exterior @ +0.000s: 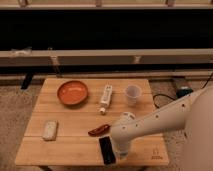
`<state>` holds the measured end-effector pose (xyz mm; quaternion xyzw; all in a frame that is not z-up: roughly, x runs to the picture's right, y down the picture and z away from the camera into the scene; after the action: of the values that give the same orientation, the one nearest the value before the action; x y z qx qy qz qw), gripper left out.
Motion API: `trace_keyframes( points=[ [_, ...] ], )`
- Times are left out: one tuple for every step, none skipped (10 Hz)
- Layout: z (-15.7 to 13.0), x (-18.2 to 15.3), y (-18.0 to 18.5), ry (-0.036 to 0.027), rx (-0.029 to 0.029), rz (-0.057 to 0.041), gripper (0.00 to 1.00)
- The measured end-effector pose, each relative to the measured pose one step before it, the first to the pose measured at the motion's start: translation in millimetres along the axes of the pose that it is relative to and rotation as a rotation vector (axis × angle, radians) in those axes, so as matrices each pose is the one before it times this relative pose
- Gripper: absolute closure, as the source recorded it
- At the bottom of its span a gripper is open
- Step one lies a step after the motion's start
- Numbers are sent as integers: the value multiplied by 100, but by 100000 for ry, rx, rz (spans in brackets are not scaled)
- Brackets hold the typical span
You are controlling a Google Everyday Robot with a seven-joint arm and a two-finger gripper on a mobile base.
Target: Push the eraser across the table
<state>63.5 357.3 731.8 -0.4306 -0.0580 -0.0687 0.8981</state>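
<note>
Your pincer sat low over the near edge of the surface, at the end of the white arm that reached in from the right. Its fingers were pressed together, with nothing pinched between them. The eraser lay flat on the wood just to the left of the pincer, close against it, its long side running roughly toward the near edge and slightly tilted. You could not tell from this view whether the pincer actually touched the eraser or only stood beside it.

Just behind the eraser, a red pepper lay on the planks, near the arm's wrist. Farther left, well apart from the eraser, a whitish-grey block rested near the left edge. Toward the back of the surface you had an orange bowl, a long white stick lying lengthwise beside it, and a pale cup standing upright to the right of the stick. A small dark mark showed on the near right corner of the wood.
</note>
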Motion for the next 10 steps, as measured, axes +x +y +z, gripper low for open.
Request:
trace_keyframes(
  points=[
    [-7, -120, -16, 58, -183, -192, 100],
    [-47, -25, -186, -184, 189, -19, 100],
    [-178, -125, -726, -354, 970, -620, 100],
    [-265, -516, -1330, -606, 1318, -1118, 100],
    [-254, -841, -1524, -570, 1286, -1647, 100],
    [-182, -350, -757, -482, 885, -845, 100],
    [-180, -75, -694, -330, 873, -640, 100],
    [-104, -206, -418, -362, 505, -1022, 100],
    [-165, -293, -619, -454, 652, -850, 100],
    [-180, -489, -740, -674, 775, -1119, 100]
  ],
)
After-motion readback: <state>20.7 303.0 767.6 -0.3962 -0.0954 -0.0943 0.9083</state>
